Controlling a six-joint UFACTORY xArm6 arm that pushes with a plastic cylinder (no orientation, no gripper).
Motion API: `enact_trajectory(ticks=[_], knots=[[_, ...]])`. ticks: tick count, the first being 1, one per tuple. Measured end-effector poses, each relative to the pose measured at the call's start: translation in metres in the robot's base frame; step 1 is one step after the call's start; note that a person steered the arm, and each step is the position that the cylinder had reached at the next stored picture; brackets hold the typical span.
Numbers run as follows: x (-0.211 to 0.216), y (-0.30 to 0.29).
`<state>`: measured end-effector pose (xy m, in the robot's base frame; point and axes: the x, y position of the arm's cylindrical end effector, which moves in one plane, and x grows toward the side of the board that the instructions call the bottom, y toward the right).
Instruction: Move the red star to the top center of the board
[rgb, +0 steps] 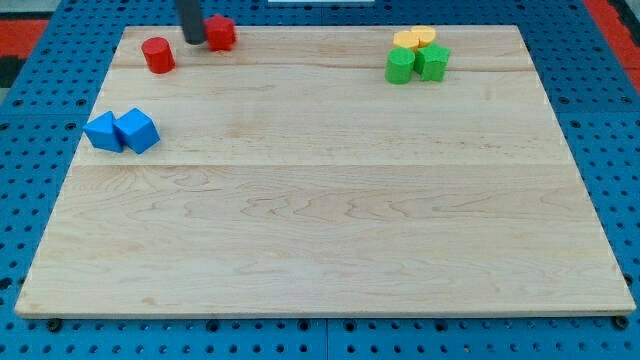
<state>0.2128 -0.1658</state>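
Note:
The red star (221, 32) lies near the board's top edge, left of centre. My tip (195, 40) is right against the star's left side, touching or nearly touching it. A red cylinder (158, 55) stands a little to the left of and below the tip.
Two blue blocks (122, 131) sit together at the view's left. At the top right, two yellow blocks (415, 38) sit above a green block (401, 66) and another green block (433, 62). The wooden board (330, 220) lies on a blue pegboard surface.

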Motion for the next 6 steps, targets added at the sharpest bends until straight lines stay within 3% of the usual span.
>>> enact_trajectory(ticks=[1,2,3,4,5,6], knots=[[-0.018,-0.034],[-0.021,-0.03],[-0.021,-0.001],[-0.021,0.092],[-0.003,0.139],[0.007,0.085]])
